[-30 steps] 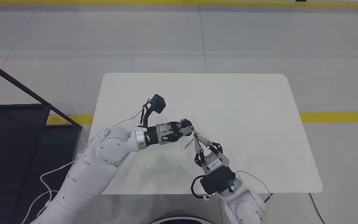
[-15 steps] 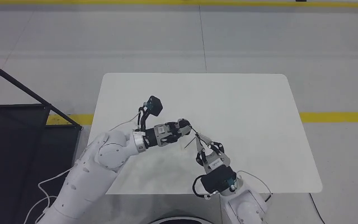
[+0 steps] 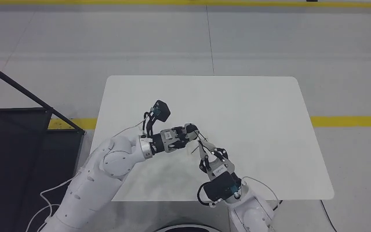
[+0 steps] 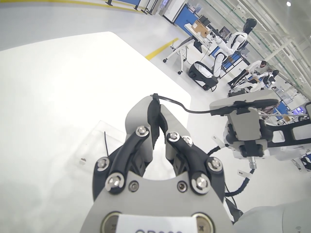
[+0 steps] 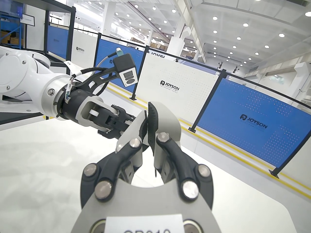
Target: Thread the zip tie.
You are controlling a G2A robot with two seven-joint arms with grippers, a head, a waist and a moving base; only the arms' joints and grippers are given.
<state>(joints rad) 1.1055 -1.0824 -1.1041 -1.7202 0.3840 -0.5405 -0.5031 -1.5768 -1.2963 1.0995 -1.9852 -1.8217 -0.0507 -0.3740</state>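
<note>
The zip tie [image 4: 173, 102]: one end is swallowed by the clamped left jaws, with just a nub past their tips. The other end vanishes into the right jaws, so which end is which can't be told. From the right wrist, the zip tie [image 5: 155, 172] is buried in the closed right jaws, a sliver poking out on their wrist side, and the left jaws' tips sit hidden behind them. From above, the zip tie [image 3: 200, 139] between both jaws is too thin to trace. A dark hairline [image 4: 106, 144] lies on the table [image 4: 48, 86] beside the left jaws, too fine to name, one end lost behind their linkage.
</note>
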